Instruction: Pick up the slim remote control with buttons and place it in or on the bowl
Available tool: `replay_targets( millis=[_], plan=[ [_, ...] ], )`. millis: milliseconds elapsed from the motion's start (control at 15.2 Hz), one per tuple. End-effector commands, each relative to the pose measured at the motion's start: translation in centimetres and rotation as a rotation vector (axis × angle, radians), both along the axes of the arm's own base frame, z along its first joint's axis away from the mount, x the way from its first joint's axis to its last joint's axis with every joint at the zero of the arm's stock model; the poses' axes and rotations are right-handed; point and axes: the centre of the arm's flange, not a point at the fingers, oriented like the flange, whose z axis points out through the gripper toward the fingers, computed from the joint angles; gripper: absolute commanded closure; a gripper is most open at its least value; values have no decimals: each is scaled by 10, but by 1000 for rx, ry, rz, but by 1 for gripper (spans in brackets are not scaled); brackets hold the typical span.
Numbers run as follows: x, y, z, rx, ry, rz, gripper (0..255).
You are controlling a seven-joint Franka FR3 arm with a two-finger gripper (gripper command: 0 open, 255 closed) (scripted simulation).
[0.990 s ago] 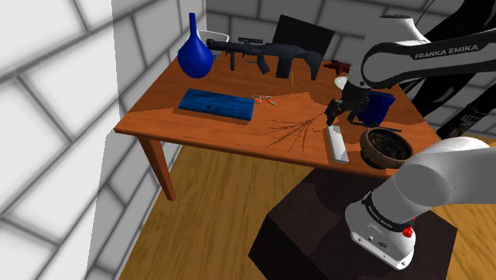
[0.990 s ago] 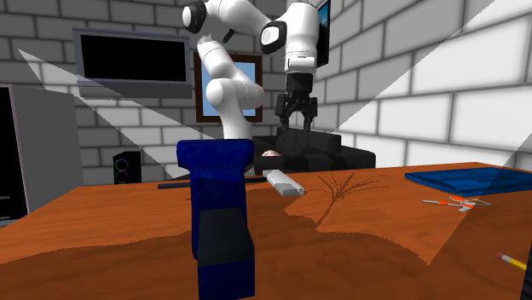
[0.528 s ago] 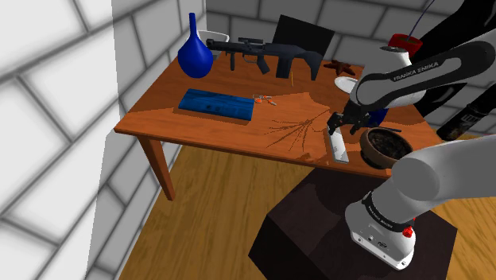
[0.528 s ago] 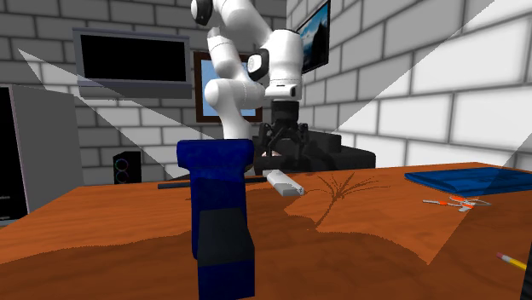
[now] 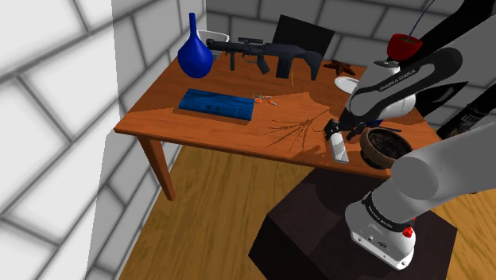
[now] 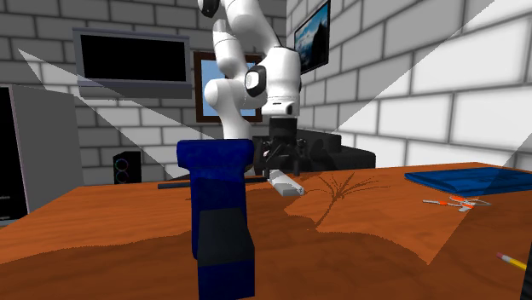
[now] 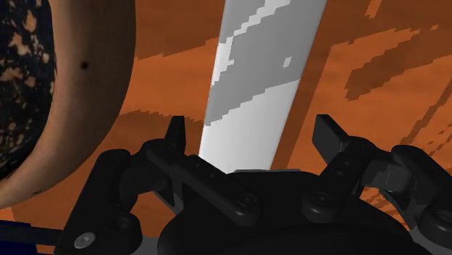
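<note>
**Grasp approach.** The gripper (image 7: 253, 132) hangs low over the remote (image 7: 255, 87). Its fingers (image 7: 176, 135) are spread wide, one along each long side of the remote, and neither touches it. The remote, drawn plain grey-white, lies flat on the table (image 5: 238, 83) just beside the bowl (image 5: 385, 148), with one long side facing the bowl's wall.

Judged step: closing on the remote. To do this well, descend until the fingertips reach table level, keep the remote centred between them, then close across its narrow width. The finger on the bowl's side has little room and could nudge the wall. A thin, flat slab gives little height to pinch, so a shallow grip may slip.
</note>
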Motion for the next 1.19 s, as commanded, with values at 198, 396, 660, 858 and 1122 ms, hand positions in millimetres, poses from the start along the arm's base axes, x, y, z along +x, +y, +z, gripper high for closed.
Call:
replay_targets(
  millis=[198, 396, 660, 858, 1122],
  plan=[
    [-2, -1, -10, 3, 4, -2, 0],
    [-2, -1, -10, 3, 4, -2, 0],
    [-2, -1, -10, 3, 4, -2, 255],
    [-2, -1, -10, 3, 4, -3, 255],
    [-2, -1, -10, 3, 4, -2, 255]
  ],
)
